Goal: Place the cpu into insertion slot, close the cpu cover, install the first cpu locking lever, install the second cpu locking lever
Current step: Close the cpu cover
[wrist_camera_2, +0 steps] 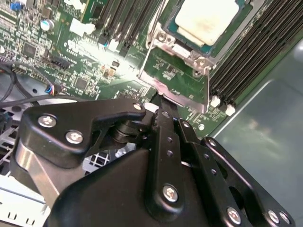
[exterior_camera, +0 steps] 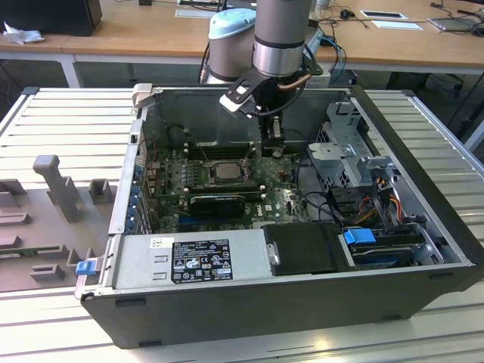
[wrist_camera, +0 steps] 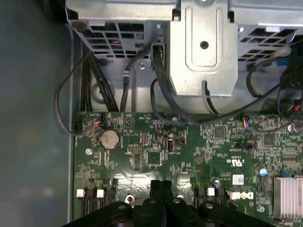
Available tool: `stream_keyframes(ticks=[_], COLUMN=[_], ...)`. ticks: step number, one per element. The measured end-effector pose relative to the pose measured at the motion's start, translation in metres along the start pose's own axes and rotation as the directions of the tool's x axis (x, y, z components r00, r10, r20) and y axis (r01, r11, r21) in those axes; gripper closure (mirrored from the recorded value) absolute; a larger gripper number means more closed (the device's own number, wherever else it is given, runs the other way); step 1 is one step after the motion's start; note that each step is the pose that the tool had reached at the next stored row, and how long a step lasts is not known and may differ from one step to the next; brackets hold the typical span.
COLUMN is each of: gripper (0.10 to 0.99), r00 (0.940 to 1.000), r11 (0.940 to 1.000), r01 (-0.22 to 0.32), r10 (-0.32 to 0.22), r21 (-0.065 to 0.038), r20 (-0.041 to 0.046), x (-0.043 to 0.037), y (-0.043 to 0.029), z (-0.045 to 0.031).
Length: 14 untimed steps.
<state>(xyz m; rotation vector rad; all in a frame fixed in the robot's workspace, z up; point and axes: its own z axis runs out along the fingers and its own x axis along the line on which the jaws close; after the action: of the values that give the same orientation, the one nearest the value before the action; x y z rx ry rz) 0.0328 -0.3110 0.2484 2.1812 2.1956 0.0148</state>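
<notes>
The cpu (exterior_camera: 224, 171) lies flat in the insertion slot (exterior_camera: 240, 173) on the green motherboard inside the open case. In the second wrist view its pale silver top (wrist_camera_2: 206, 19) shows through the window of the cpu cover (wrist_camera_2: 199, 61), whose metal frame lies around it. My gripper (exterior_camera: 274, 150) hangs just to the exterior view's right of the socket, low over the board. Its black fingers (wrist_camera_2: 163, 118) are pressed together, their tips at the socket's near metal edge. Both wrist views show the gripper (wrist_camera: 161, 183) shut, and I see nothing between the fingers.
Long black memory slots (wrist_camera_2: 246, 52) flank the socket. A metal drive cage (exterior_camera: 348, 151) and black cables (wrist_camera: 156, 85) lie to the exterior view's right. The power supply (exterior_camera: 189, 261) fills the case's front. A grey fixture (exterior_camera: 53, 185) stands outside the case.
</notes>
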Motion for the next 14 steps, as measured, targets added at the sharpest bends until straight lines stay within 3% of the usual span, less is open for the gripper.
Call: stream_keyframes(ticks=[14], gripper=[0.98], r00=[1.0], r11=[1.0], r01=[0.0], r10=[0.0], r21=[0.0], r20=[0.0], x=[0.0001], y=[-0.0127], z=[-0.0005])
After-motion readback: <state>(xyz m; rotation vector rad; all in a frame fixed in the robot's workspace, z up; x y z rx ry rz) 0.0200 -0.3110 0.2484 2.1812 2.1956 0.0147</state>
